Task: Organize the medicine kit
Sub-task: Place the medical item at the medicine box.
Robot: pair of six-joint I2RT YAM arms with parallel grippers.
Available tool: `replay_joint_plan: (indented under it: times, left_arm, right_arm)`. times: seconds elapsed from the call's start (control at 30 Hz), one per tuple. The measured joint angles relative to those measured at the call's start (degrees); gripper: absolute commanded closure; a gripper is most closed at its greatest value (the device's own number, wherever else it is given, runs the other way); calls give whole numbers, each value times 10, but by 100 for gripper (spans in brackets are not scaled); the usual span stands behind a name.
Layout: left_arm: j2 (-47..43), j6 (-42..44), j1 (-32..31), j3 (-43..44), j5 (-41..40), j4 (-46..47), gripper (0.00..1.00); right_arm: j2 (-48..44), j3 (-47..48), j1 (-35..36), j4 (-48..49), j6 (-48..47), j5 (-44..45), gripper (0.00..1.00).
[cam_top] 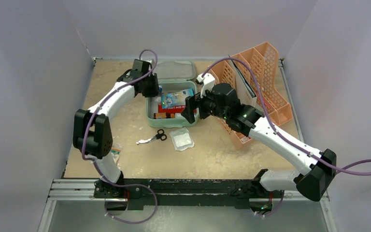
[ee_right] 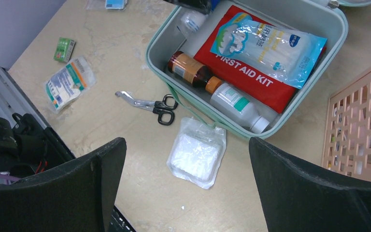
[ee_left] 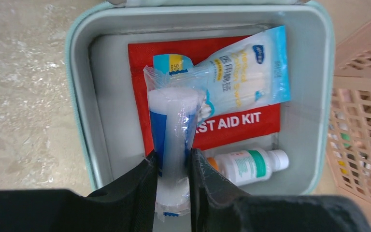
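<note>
Over the open medicine kit (ee_left: pixel 84 87), my left gripper (ee_left: pixel 174 166) is pinching a plastic-wrapped white roll (ee_left: pixel 174 111) while my right gripper (ee_right: pixel 186 143) hangs wide open on its right.

Peach mesh rack (cam_top: pixel 265 65) on tabletop (cam_top: pixel 222 162)

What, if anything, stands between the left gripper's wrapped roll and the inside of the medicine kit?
Nothing visible: the medicine kit is open. Beneath the wrapped roll lie the red pouch and swab packet, with bare floor alongside.

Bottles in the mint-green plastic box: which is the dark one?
The brown bottle with the orange label; the other, the white bottle with the green band, is pale.
</note>
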Motion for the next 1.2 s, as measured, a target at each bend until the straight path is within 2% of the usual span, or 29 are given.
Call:
replay_joint_plan:
  times: [0.2, 0.43, 0.7, 0.93, 1.2]
  left_arm:
    - [64, 0, -9, 7, -38, -3, 77]
    - [82, 0, -9, 9, -83, 8, 76]
    - [136, 0, -10, 22, -99, 19, 74]
    - [146, 1, -12, 33, -113, 28, 73]
    - [163, 7, -13, 57, -134, 28, 63]
  right_arm:
    - [0, 0, 0, -1, -1, -1, 1]
    - [0, 0, 0, -3, -12, -7, 1]
    - [-4, 0, 0, -4, -18, -7, 1]
    - [-4, 0, 0, -7, -20, 3, 1]
    - [-4, 0, 0, -11, -19, 16, 1]
